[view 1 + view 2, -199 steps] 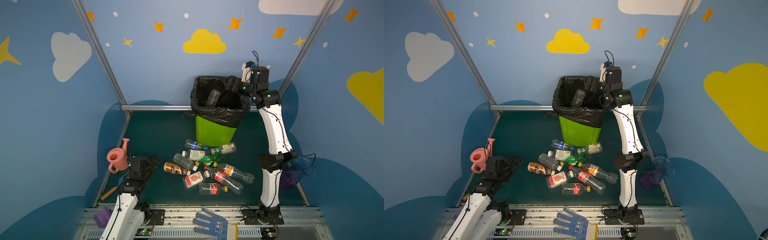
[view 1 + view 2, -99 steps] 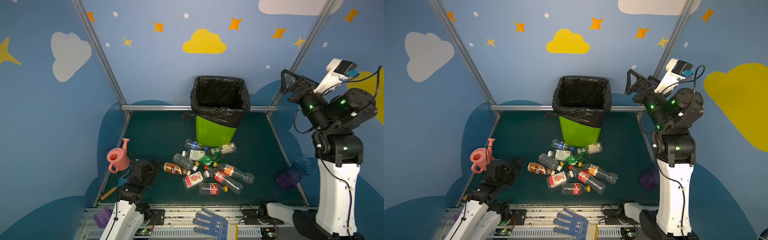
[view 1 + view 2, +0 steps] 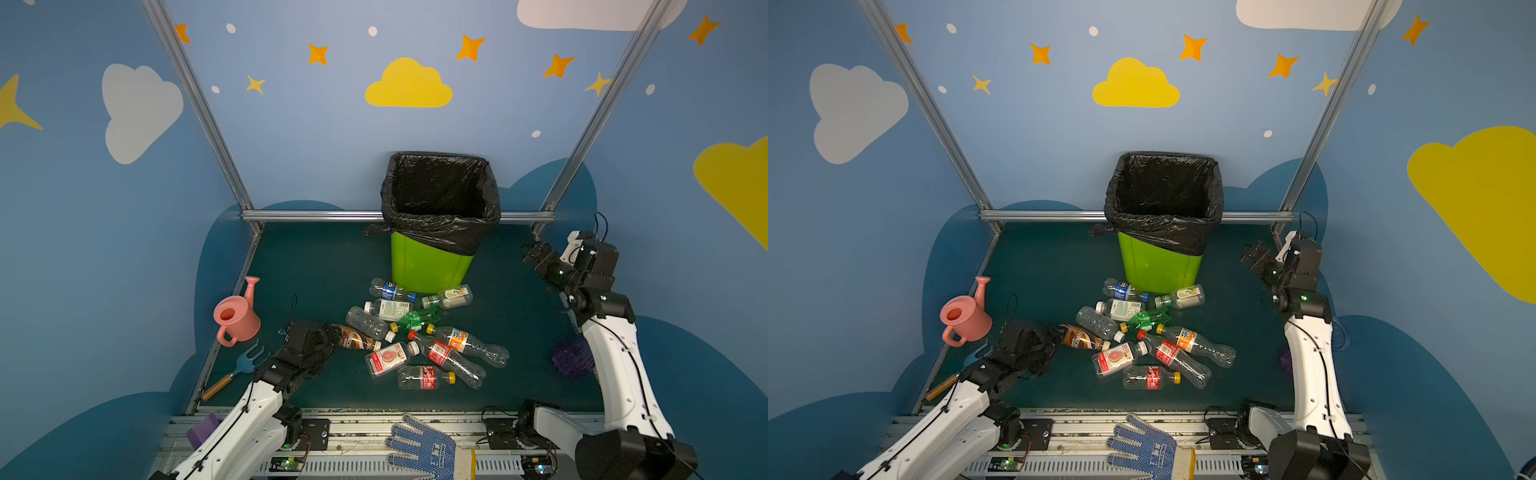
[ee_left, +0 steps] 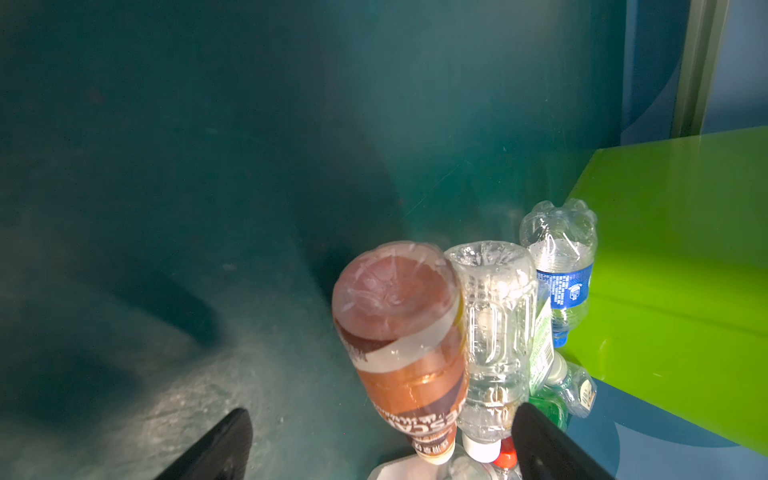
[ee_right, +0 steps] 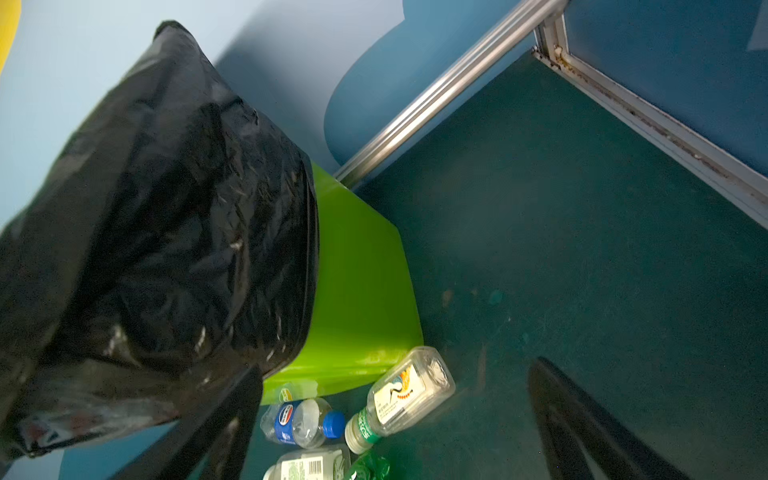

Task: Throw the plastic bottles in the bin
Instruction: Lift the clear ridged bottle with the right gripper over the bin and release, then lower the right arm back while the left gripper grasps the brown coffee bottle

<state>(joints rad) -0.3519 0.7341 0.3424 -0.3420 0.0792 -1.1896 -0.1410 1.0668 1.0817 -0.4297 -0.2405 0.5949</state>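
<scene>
In a top view, the right gripper [image 3: 536,253] has swung off the bin [image 3: 428,266] and down beside it. The plastic bottles [image 3: 440,355] lie heaped on the floor in front of the bin. Left wrist: the left gripper [image 4: 382,409] gapes astride a brown bottle [image 4: 399,332], ungripped. Right wrist: jaws wide and empty, free to fetch another, I'd say.

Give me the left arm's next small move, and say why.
Probably close the left pincer on the brown-labelled bottle. In the left wrist view its fingers stand wide apart with that bottle between them, and in both top views it sits at that bottle's base. A clear bottle lies against it, so the grip might catch both.
</scene>
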